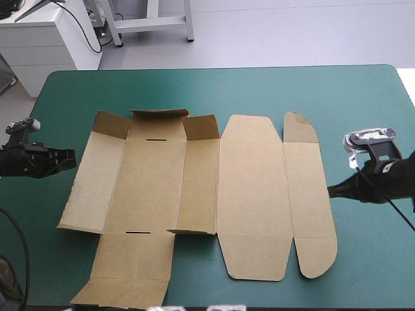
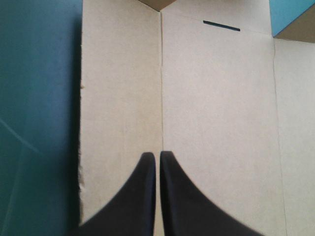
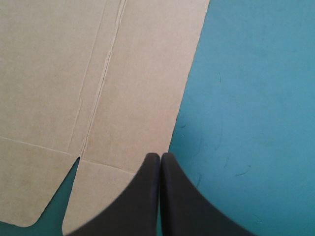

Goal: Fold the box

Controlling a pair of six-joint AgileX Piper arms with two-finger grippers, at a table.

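The brown box [image 1: 249, 194] lies as a cut sheet across the middle of the table, mostly flat. Three small flaps [image 1: 159, 115] at its far left end stand raised. The lid panels and the rounded tuck flap [image 1: 310, 194] lie flat on the right. My left gripper [image 1: 70, 157] is shut, just off the sheet's left edge. In the left wrist view its tip [image 2: 158, 157] hovers over a crease of the box [image 2: 211, 123], with a slot [image 2: 221, 25] ahead. My right gripper [image 1: 332, 190] is shut beside the tuck flap; its tip [image 3: 160, 157] sits at the box's [image 3: 98, 73] edge.
The teal-green cover [image 1: 363, 103] shows on both sides of the sheet and beyond its far end. The box's near left flap [image 1: 126, 272] reaches almost to the table's near edge. A second slot [image 1: 133, 232] marks the base's near crease.
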